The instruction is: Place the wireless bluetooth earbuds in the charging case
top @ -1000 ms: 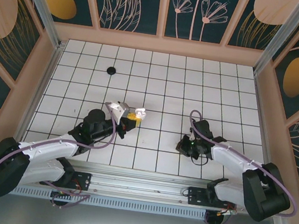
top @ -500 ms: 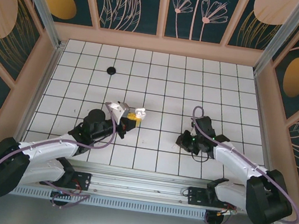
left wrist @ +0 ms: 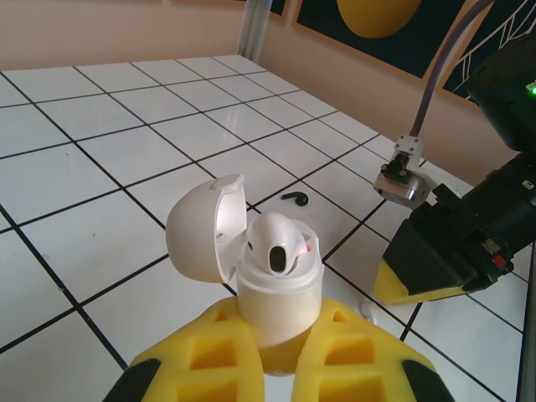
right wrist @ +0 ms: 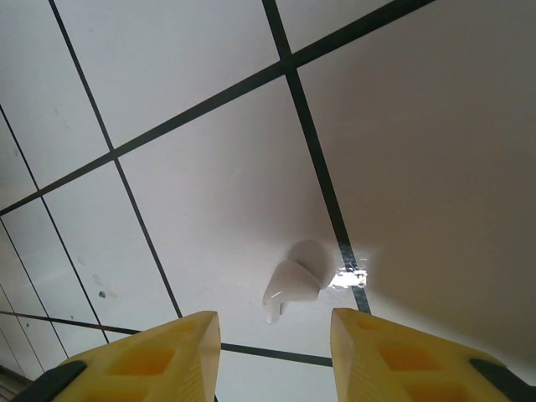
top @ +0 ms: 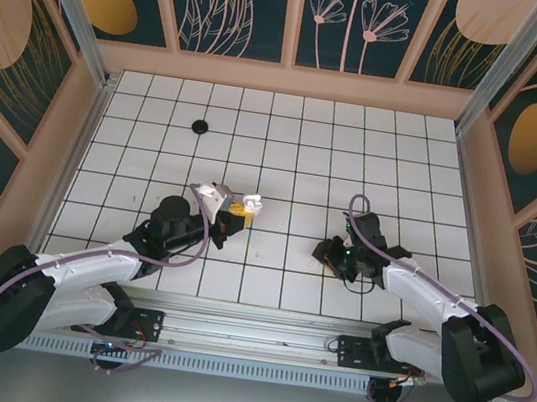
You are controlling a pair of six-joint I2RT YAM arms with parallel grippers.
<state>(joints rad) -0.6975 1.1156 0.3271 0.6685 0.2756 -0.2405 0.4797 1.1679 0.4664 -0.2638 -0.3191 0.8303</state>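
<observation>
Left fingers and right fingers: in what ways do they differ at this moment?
The left fingers are shut on the white case, whose lid stands open; the right fingers stand apart and hold nothing. The left fingers point across the floor, while the right fingers point down at a tile where a small white piece lies untouched. Both pairs are yellow.
</observation>
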